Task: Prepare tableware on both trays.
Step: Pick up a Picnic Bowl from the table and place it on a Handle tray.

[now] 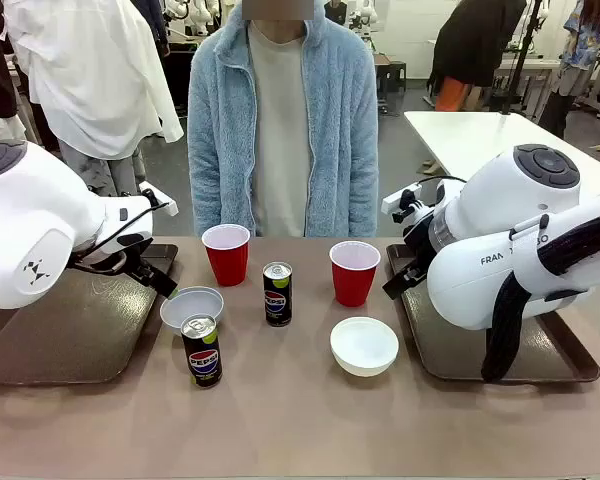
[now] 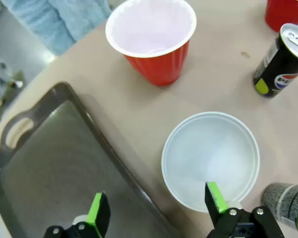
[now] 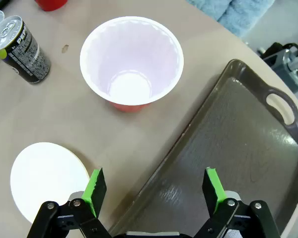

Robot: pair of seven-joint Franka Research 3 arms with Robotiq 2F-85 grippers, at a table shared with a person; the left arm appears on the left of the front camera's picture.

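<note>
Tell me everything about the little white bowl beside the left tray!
The white bowl is small, round, empty and plastic-looking, with a thin rim. It sits upright on the tan table, close beside the left tray's rim. The open left claw hangs over it, one green pad above its inside. A Pepsi can stands near; touching is unclear.

the left arm [image 1: 30, 225] is showing a glossy white shell with a small black logo and a thin black cable. the right arm [image 1: 500, 240] is bearing grey "fran" lettering, a dark grey round cap and a black braided hose. the left gripper [image 2: 156, 201] and right gripper [image 3: 154, 189] are showing green pads [image 2: 216, 197] on black, silver-screwed fingers. the person [image 1: 280, 130] is wearing a fluffy light blue jacket over a cream top.
</note>
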